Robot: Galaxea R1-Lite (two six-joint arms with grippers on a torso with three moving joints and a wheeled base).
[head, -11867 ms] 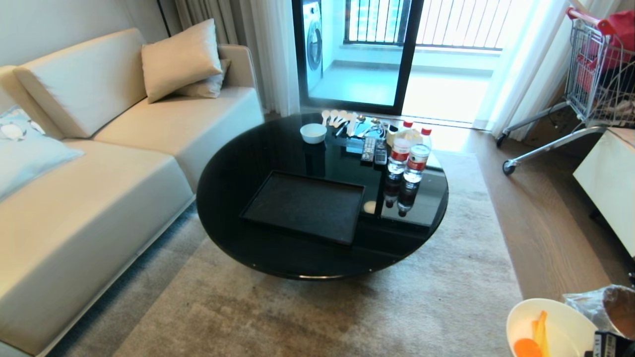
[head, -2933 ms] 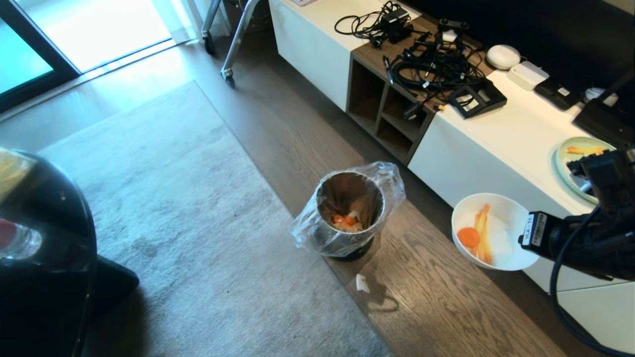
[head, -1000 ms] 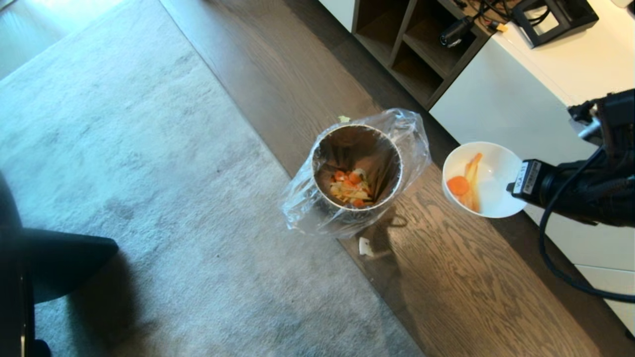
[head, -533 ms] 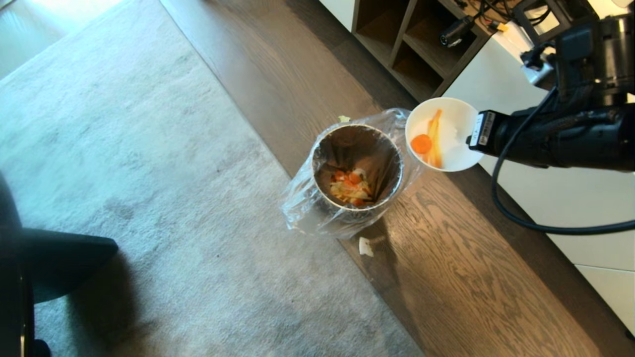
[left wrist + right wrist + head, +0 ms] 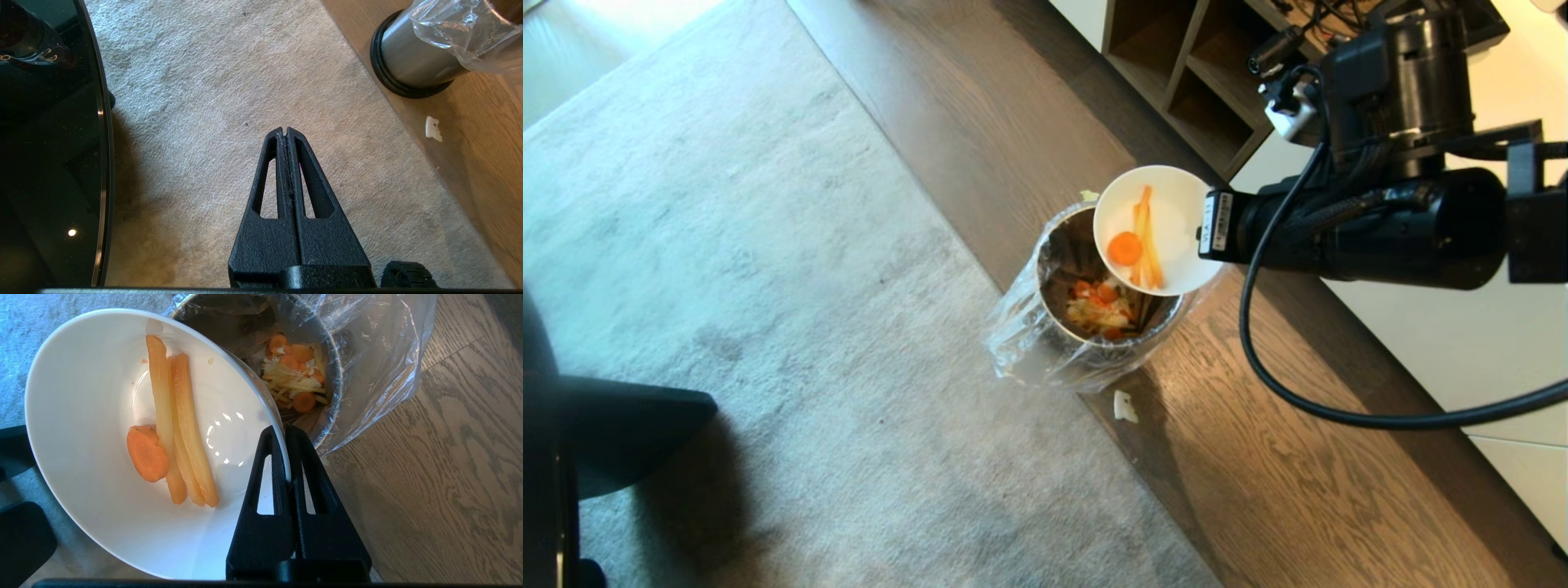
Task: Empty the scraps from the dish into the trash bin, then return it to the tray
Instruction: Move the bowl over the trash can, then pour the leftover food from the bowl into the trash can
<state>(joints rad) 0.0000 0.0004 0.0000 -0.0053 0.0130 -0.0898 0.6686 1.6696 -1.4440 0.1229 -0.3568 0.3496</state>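
Note:
The dish (image 5: 1172,214), a deep white bowl, hangs tilted over the right part of the trash bin's mouth. My right gripper (image 5: 282,430) is shut on its rim, one finger inside and one outside. The scraps (image 5: 175,428), a carrot slice and pale orange strips, lie in the dish (image 5: 94,498). The trash bin (image 5: 1054,314), steel with a clear bag liner, stands on the wood floor at the carpet's edge and holds vegetable bits (image 5: 296,375). My left gripper (image 5: 284,131) is shut and empty, high over the carpet, left of the trash bin (image 5: 412,61). The tray is out of view.
A white cabinet (image 5: 1462,343) with open shelves (image 5: 1184,82) runs along the right, close behind my right arm (image 5: 1372,233). A small white scrap (image 5: 1125,406) lies on the floor by the bin. The black table's edge (image 5: 100,163) is at the left.
My right arm has carried the dish leftward from beside the cabinet to over the bin's mouth. The bin and the view have stayed put in the last second.

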